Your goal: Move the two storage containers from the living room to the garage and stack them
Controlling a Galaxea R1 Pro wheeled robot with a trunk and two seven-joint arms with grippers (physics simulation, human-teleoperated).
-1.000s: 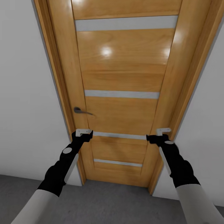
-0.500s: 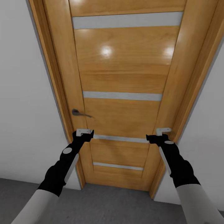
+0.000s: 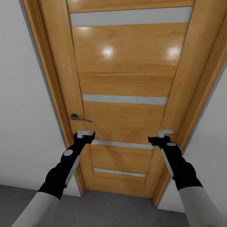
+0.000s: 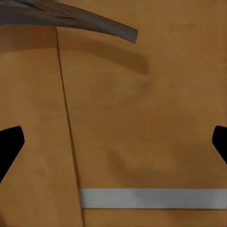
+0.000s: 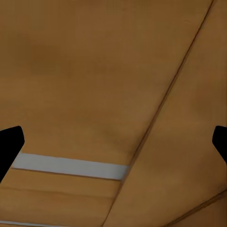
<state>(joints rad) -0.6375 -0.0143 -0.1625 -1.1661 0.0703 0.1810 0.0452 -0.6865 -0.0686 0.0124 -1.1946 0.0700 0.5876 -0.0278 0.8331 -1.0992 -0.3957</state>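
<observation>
The two storage containers are out of view. I face a shut wooden panel door (image 3: 126,78) with grey inlay strips, very close. My left gripper (image 3: 85,135) is held out toward the door just below its dark lever handle (image 3: 78,118), open and empty. My right gripper (image 3: 164,133) is held out near the door's right frame, also open and empty. In the left wrist view the black fingertips (image 4: 10,142) stand far apart, with the handle (image 4: 75,21) and door panel beyond them. In the right wrist view the fingertips (image 5: 10,142) stand equally wide before the door wood.
White walls (image 3: 22,110) flank the door frame (image 3: 50,78) on both sides. A strip of grey floor (image 3: 110,211) lies between me and the door's foot. The door stands within arm's reach.
The whole view has shifted: the door looms larger and its handle sits lower in the picture, so the camera has come closer. Both arms keep the same pose.
</observation>
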